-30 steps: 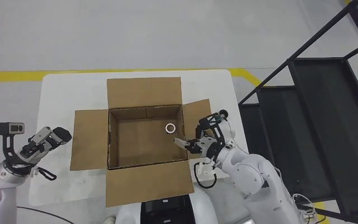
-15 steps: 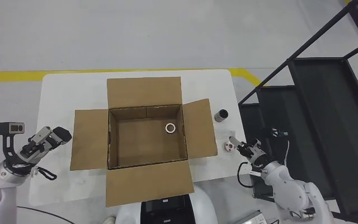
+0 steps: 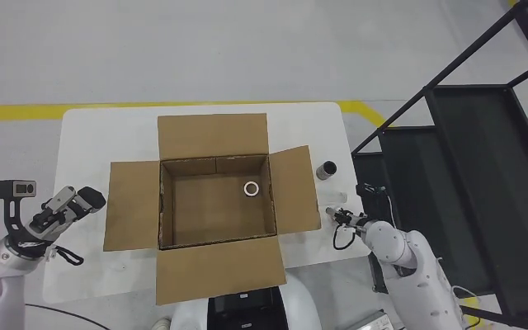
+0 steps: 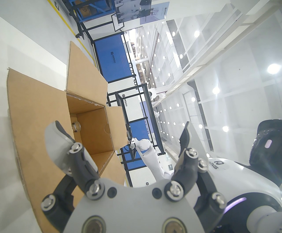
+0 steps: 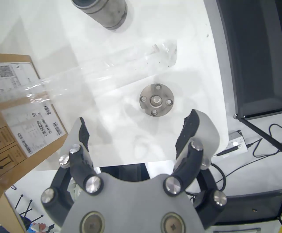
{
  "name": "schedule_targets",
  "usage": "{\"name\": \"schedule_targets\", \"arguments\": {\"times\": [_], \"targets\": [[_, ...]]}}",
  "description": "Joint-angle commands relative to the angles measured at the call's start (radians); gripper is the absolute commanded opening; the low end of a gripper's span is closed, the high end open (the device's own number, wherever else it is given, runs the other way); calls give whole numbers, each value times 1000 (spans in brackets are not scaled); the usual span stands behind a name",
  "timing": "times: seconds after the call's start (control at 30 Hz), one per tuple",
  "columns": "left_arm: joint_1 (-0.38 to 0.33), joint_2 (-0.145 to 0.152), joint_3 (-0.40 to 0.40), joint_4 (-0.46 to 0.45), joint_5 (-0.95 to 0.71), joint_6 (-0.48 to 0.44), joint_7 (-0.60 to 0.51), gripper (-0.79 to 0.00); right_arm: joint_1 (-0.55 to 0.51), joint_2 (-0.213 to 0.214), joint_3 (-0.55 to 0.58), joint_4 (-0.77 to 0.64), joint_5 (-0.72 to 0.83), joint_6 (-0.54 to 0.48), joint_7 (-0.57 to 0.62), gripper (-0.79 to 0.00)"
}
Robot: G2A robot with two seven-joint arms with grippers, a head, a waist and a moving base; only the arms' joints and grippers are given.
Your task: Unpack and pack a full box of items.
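An open cardboard box (image 3: 216, 206) stands mid-table, a metal ring (image 3: 252, 188) lying on its floor near the far right corner; the ring (image 4: 76, 126) shows again in the left wrist view. My right gripper (image 3: 338, 219) hovers open at the table's right edge, right of the box. Just ahead of its fingertips a round metal flange (image 5: 156, 100) lies flat on the table, outside the open right gripper (image 5: 138, 123). My left gripper (image 3: 70, 205) hangs open and empty left of the box, over the table's left side; seen from its wrist, the left gripper (image 4: 121, 129) points towards the box (image 4: 44, 114).
A short metal cylinder (image 3: 327, 170) rests on the table right of the box, also the cylinder (image 5: 105, 11) beyond the flange. A clear plastic bag (image 5: 123, 64) lies between them, reaching the box's labelled right flap (image 5: 22, 110). A dark metal stair frame (image 3: 445, 157) stands right of the table.
My right arm has pulled back from over the box's right flap, swung out to the right, and now sits at the table's right edge. The left arm has not moved.
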Motion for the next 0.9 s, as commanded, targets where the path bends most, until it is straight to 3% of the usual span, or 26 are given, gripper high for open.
{"name": "schedule_targets", "arguments": {"times": [0.0, 0.6, 0.77, 0.87], "targets": [[0, 0, 0, 0, 0, 0, 0, 0, 16, 0, -14, 28, -14, 16, 5, 0], [0, 0, 0, 0, 0, 0, 0, 0, 146, -7, -106, 202, -85, 177, 16, 0], [0, 0, 0, 0, 0, 0, 0, 0, 177, -11, -141, 228, -105, 209, 20, -86], [0, 0, 0, 0, 0, 0, 0, 0, 191, -13, -158, 241, -112, 218, 22, -222]]}}
